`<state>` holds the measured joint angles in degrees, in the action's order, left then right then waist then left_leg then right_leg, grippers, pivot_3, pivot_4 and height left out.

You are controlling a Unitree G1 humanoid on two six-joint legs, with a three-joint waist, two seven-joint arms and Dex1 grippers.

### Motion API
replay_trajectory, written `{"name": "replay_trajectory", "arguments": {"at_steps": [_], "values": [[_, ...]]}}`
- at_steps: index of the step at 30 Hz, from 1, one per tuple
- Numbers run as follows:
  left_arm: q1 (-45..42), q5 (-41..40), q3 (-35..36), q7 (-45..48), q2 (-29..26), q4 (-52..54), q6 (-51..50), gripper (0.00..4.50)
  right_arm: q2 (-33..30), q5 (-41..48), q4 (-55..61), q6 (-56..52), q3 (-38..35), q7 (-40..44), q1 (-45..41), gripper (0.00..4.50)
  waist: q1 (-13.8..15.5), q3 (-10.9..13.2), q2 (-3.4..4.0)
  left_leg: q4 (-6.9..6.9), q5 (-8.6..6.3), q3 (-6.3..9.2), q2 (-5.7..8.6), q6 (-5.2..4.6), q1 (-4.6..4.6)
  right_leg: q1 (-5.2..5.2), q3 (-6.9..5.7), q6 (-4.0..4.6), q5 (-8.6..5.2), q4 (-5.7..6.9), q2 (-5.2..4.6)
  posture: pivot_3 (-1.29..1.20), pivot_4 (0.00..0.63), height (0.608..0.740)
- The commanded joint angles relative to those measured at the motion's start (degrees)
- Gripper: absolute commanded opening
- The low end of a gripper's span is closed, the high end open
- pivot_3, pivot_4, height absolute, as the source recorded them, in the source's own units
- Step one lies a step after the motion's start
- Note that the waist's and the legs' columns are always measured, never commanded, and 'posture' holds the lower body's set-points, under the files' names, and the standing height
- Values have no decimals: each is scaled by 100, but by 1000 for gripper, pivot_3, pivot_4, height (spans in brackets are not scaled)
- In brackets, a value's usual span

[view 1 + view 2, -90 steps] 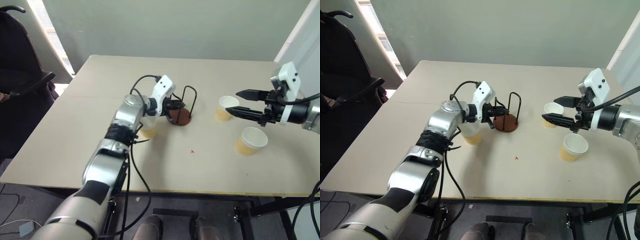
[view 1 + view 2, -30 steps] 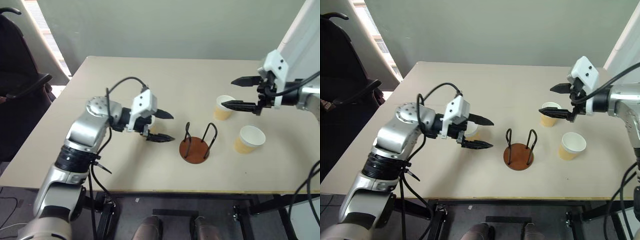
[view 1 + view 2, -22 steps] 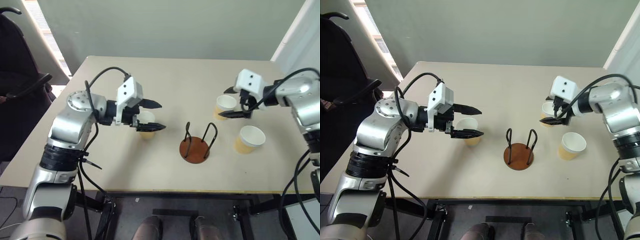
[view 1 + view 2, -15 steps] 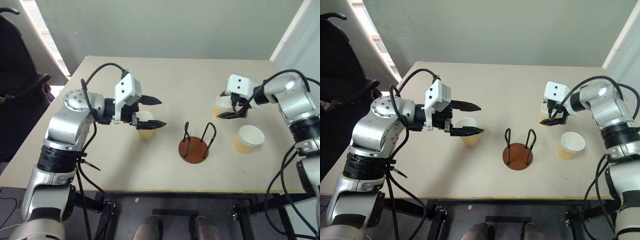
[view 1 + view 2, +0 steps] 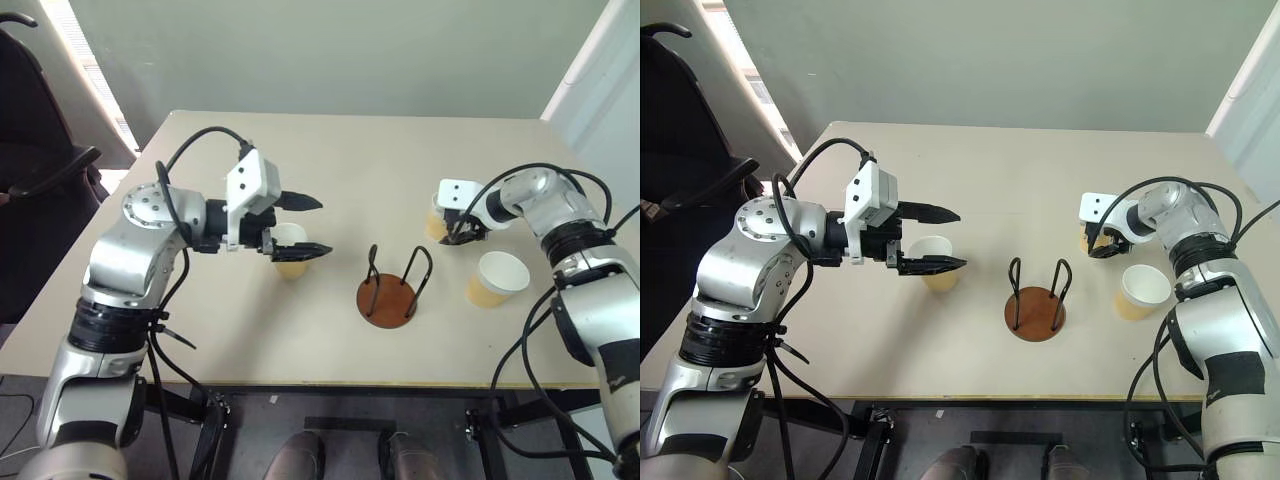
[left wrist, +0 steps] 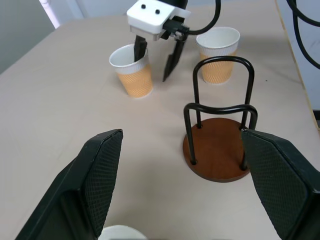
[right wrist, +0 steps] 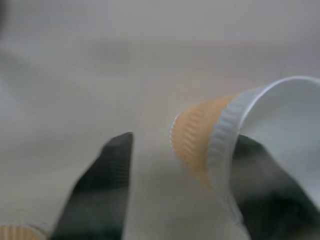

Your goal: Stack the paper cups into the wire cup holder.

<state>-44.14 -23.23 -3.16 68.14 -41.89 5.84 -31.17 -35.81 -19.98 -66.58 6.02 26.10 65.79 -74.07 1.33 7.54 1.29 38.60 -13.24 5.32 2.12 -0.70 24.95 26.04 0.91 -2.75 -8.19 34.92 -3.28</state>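
The right gripper straddles a paper cup's rim near the table's right edge, one finger inside, not yet clamped; the wire cup holder waits centrally, empty. The left gripper hovers wide apart.

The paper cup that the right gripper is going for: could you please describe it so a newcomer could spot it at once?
Start at the wire cup holder near the table's front edge. Two paper cups stand on its right-hand side; take the farther cup, beyond the nearer cup. It alone has the right gripper straddling its rim, one finger inside and one outside.
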Motion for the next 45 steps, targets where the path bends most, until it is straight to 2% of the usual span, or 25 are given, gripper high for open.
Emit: {"name": "replay_trajectory", "arguments": {"at_steps": [1, 4, 5, 8, 11, 14, 17, 20, 23, 29, 43, 45], "values": [[5, -115, 216, 24, -127, 172, 111, 4034, -88, 51, 156, 151, -206, 198, -246, 1368, 0, 0, 0, -3, 0, 0, -1, 3, 0, 1, -1, 2, -1, 0, 0, 0, 150, 740], [15, -144, 195, 160, -188, 67, 159, 4034, -359, 152, 516, 238, -347, 500, -277, 256, 3, 0, 0, -12, 2, 1, -4, 8, 1, 2, -10, 8, -5, 0, 0, 0, 150, 740], [24, -156, 185, 239, -219, 27, 190, 4034, -489, 206, 730, 237, -408, 665, -280, 51, 9, 1, 1, -14, 2, 1, -7, 9, 2, 3, -13, 9, -6, 0, 0, 0, 150, 740], [22, -207, 177, 398, -272, -40, 233, 4034, -732, 364, 1324, 115, -572, 1068, -208, 51, 14, 1, 1, -23, 4, 2, -16, 13, 7, 2, -31, 17, -10, 0, 0, 0, 150, 740], [-96, -203, 115, 585, -300, -210, 334, 4034, -1130, 976, 3053, -673, -941, 1972, 19, 51, 5, 1, 2, -35, 8, 3, -22, 24, 6, 3, -42, 26, -15, 2, 1, 0, 150, 740], [-154, -183, 63, 675, -273, -304, 410, 4034, -1456, 1545, 4823, -1641, -1174, 2537, 335, 51, -1, 1, 1, -44, 12, 4, -33, 32, 4, 3, -60, 49, -30, 1, 4, 0, 150, 740], [-191, -169, -5, 758, -212, -369, 481, 4034, -1870, 2394, 6558, -2779, -1171, 2671, 481, 51, 4, 1, 1, -48, 15, 11, -43, 43, 3, 2, -72, 67, -41, 2, 10, 0, 150, 740], [-220, -133, -56, 801, -155, -438, 555, 4034, -2074, 2763, 7356, -3309, -1108, 2671, 542, 51, -2, 1, 1, -46, 18, 14, -43, 46, 3, 0, -74, 71, -45, 2, 11, 0, 150, 740], [-293, -64, -149, 855, -93, -554, 668, 4034, -2146, 2903, 7841, -3445, -963, 2671, 623, 51, 2, 2, 0, -39, 25, 19, -41, 38, -2, -9, -73, 102, -63, 3, 10, 0, 150, 740], [-392, -3, -216, 891, -34, -686, 775, 4034, -2090, 3020, 8230, -3482, -755, 2671, 780, 51, -1, 2, 0, -34, 31, 24, -38, 1, -5, -9, -73, 108, -51, 14, 9, 0, 150, 740], [-424, 40, -213, 875, -3, -665, 780, 4034, -1972, 2368, 8049, -2565, -311, 2659, 1272, 51, -1, 1, 0, -31, 39, 24, -38, -15, -3, -9, -74, 98, -36, 13, 9, 0, 150, 740], [-413, 55, -227, 867, 10, -653, 777, 4034, -1867, 2399, 8052, -2691, -292, 2668, 1188, 454, -3, 1, -1, -31, 39, 24, -38, -15, -3, -9, -74, 97, -35, 13, 9, 0, 150, 740]]}}
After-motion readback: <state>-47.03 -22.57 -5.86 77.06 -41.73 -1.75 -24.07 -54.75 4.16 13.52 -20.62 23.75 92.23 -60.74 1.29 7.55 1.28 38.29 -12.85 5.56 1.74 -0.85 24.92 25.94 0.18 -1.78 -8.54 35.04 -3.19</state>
